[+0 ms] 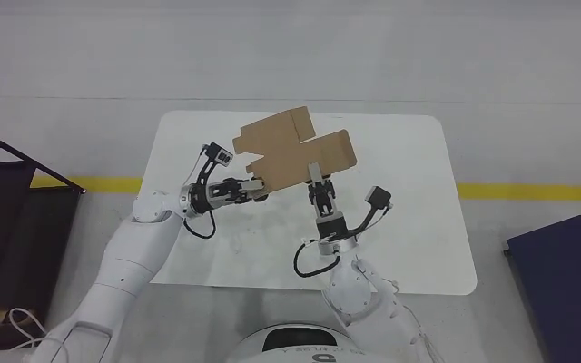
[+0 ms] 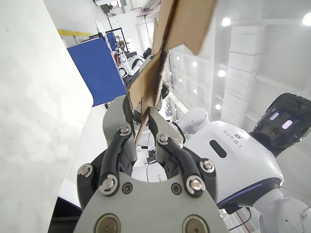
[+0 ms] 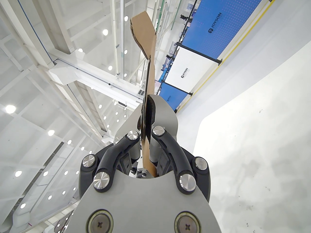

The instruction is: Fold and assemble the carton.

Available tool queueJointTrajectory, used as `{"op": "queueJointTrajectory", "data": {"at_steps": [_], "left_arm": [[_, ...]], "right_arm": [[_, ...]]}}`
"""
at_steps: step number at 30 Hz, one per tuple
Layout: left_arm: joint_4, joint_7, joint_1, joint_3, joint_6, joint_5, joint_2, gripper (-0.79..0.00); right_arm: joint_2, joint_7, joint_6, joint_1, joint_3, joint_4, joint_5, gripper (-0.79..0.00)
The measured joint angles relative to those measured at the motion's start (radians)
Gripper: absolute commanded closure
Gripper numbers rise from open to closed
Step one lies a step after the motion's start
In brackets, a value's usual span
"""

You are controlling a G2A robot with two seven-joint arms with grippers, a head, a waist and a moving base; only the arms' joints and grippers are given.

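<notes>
Brown cardboard carton, unassembled, held above white surface, edges clamped in left jaws and right jaws.

The carton runs off the top edge of the left wrist view, so its upper part is cut away. In the right wrist view it shows nearly edge-on with the face of one flap showing at its upper end, and its lower end is sunk inside the right gripper. From above, it covers part of the table.
</notes>
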Motion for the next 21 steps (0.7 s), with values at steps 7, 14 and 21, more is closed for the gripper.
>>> {"op": "queueJointTrajectory", "data": {"at_steps": [7,14,21], "left_arm": [[-0.012,0.021,0.008,-0.004,-0.016,-0.007,-0.004,-0.145],[-0.019,0.026,0.025,-0.017,-0.027,-0.057,-0.007,-0.139],[-0.036,0.046,0.041,-0.032,-0.047,-0.048,-0.008,-0.123]], "right_arm": [[-0.003,-0.003,-0.006,-0.001,-0.001,0.002,-0.002,0.000],[-0.004,-0.005,-0.011,-0.013,0.004,-0.005,-0.010,0.000],[-0.005,0.003,-0.013,-0.022,0.006,-0.011,-0.020,0.000]]}}
